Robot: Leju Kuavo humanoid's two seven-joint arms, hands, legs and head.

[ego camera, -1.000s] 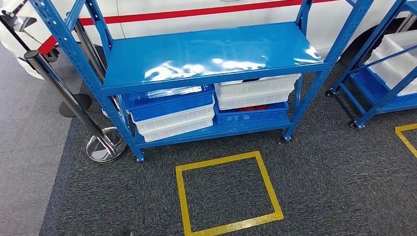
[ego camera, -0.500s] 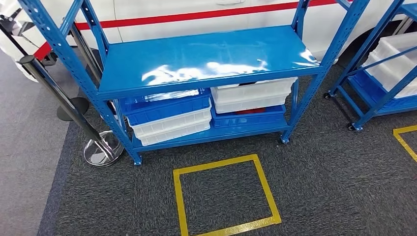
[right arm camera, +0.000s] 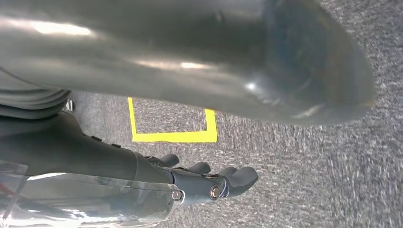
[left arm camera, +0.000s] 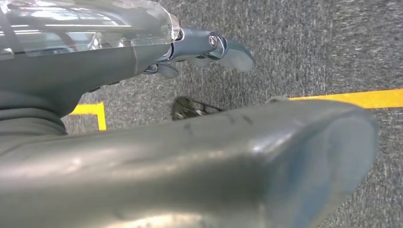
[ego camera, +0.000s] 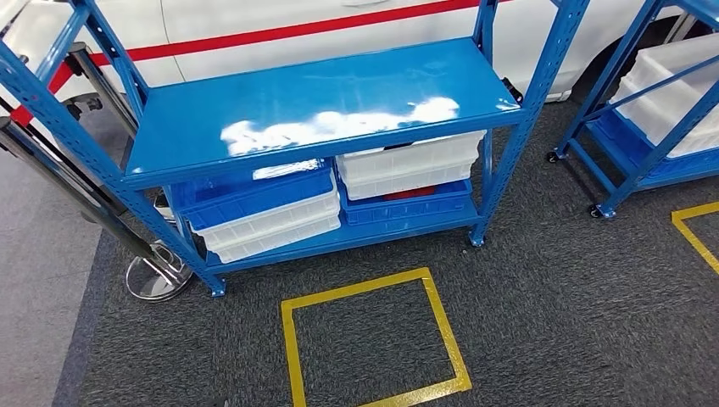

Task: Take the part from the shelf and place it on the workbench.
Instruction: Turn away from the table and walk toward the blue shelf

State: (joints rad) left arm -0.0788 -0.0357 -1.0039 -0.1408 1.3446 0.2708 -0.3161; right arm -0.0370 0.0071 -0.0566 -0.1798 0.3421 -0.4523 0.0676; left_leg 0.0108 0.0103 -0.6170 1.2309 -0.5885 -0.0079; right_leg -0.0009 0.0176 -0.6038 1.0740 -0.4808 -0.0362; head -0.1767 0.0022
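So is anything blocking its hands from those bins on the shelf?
Nothing visible on the carpet in front. But the bins sit low under the shelf's upper deck, and both hands, left and right, hang well above the floor.

Each wrist view shows a broad glossy grey thumb, the left hand (left arm camera: 204, 47) with blue-grey screw-jointed fingers under a clear cover, the right hand (right arm camera: 209, 183) with darker fingers, silver screws and the same clear cover.

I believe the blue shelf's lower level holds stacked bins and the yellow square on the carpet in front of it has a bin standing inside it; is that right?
Not quite: in the head view the yellow square encloses only bare carpet. The blue shelf does hold the stacked bins on its lower level.
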